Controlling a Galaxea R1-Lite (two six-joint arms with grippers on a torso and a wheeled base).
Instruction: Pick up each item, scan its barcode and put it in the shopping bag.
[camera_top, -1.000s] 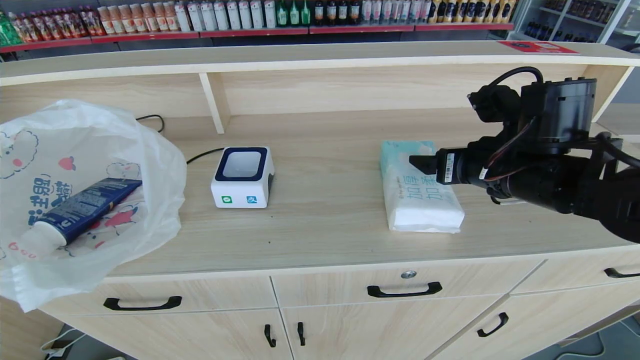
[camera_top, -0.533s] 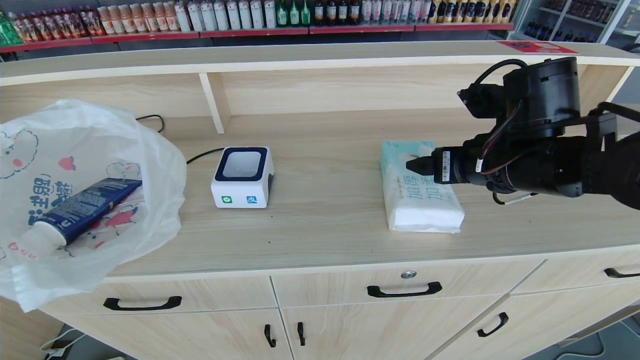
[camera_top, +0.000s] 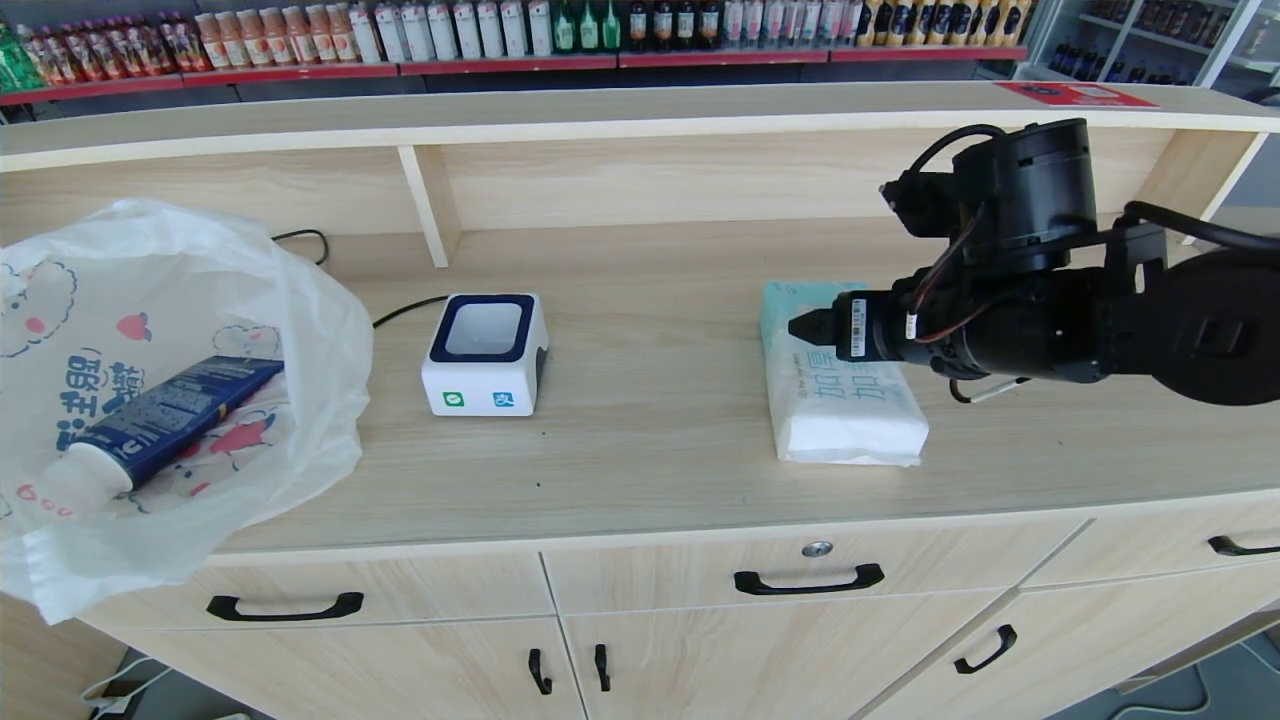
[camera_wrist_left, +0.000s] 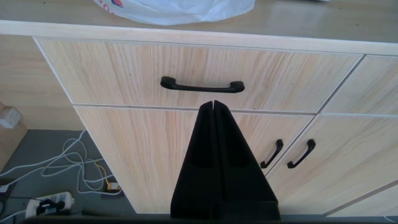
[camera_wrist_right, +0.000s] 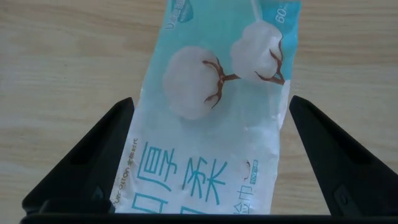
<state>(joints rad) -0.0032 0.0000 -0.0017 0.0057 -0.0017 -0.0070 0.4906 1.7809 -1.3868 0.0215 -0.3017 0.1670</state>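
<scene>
A pale blue and white tissue pack (camera_top: 840, 380) lies flat on the wooden counter (camera_top: 650, 450), right of the white scanner box (camera_top: 487, 353). My right gripper (camera_top: 805, 325) hovers over the far part of the pack, open, with its two black fingers (camera_wrist_right: 93, 168) spread on either side of the pack (camera_wrist_right: 211, 137). At the left end of the counter, a white shopping bag (camera_top: 150, 400) lies open with a dark blue tube (camera_top: 165, 415) inside. My left gripper (camera_wrist_left: 214, 109) is shut, well above counter height, facing the cabinet drawers.
A black cable (camera_top: 405, 310) runs from the scanner to the back. A raised shelf ledge (camera_top: 600, 120) with a divider (camera_top: 428, 205) borders the counter's far side. Drawers with black handles (camera_top: 808, 580) sit below. Bottle shelves stand behind.
My right arm has moved left and slightly farther over the tissue pack, with its wrist turning. The pack, scanner and bag have stayed put.
</scene>
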